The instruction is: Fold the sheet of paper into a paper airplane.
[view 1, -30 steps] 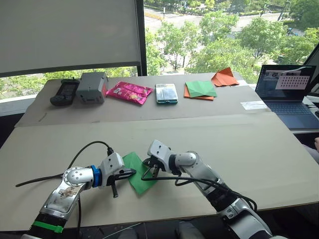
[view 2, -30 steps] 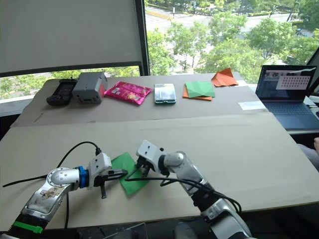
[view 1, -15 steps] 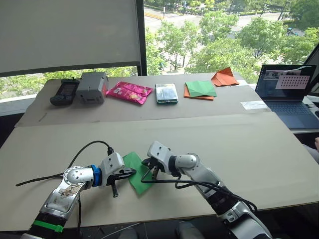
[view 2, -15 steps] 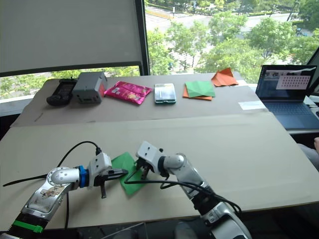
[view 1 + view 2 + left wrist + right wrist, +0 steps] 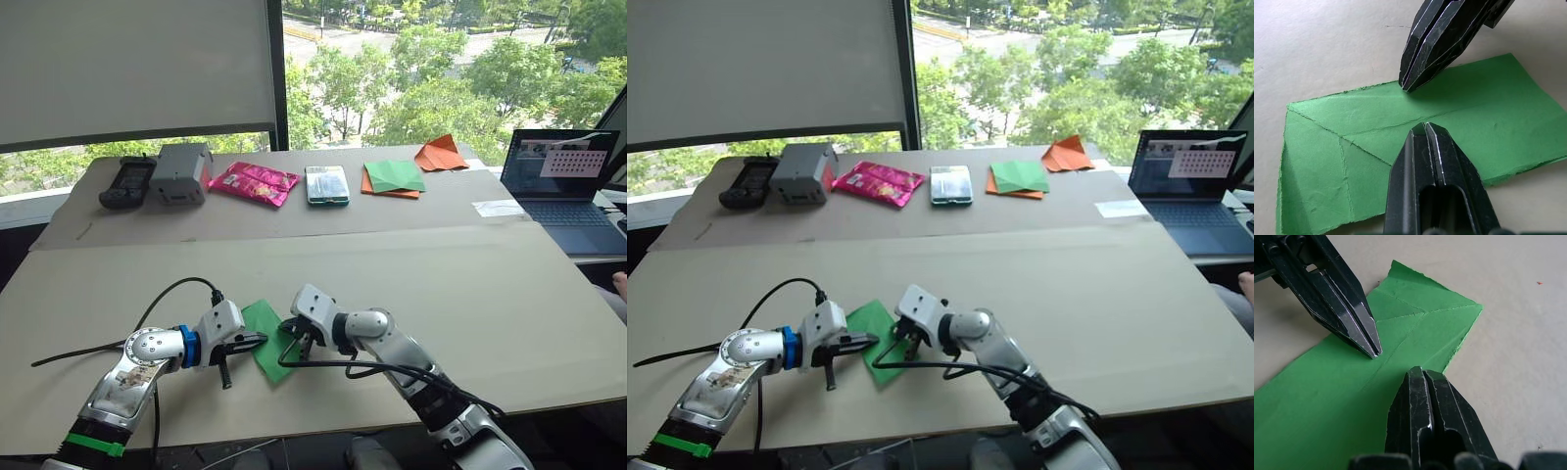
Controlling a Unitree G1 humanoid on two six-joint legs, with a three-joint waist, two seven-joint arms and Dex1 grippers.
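The sheet of paper [image 5: 269, 338] lies flat on the near part of the table [image 5: 470, 294], folded to a long strip w/ one end already turned in along diagonal creases, so we judge we're mid-fold, nowhere near a dart yet. It sits between our two arms. Left gripper [image 5: 1425, 128] has its fingers pressed together, nothing between them, tip down on the green surface close to the centre crease. Right gripper [image 5: 1419, 372] is likewise closed & empty, tip resting at the paper's edge just beside the folded corner. Both tips are on the sheet, near each other but apart.

Step in hand, as we read it: pinning and creasing. To do it well we'd keep one tip planted as an anchor and run the other along the crease line (not across it, thin paper will buckle or skate on the smooth board). Light downward pressure, slow stroke, tips kept closed so no edge snags. Far side holds the green-and-orange paper stack [image 5: 394, 176] & orange folded paper [image 5: 441, 153], close together.
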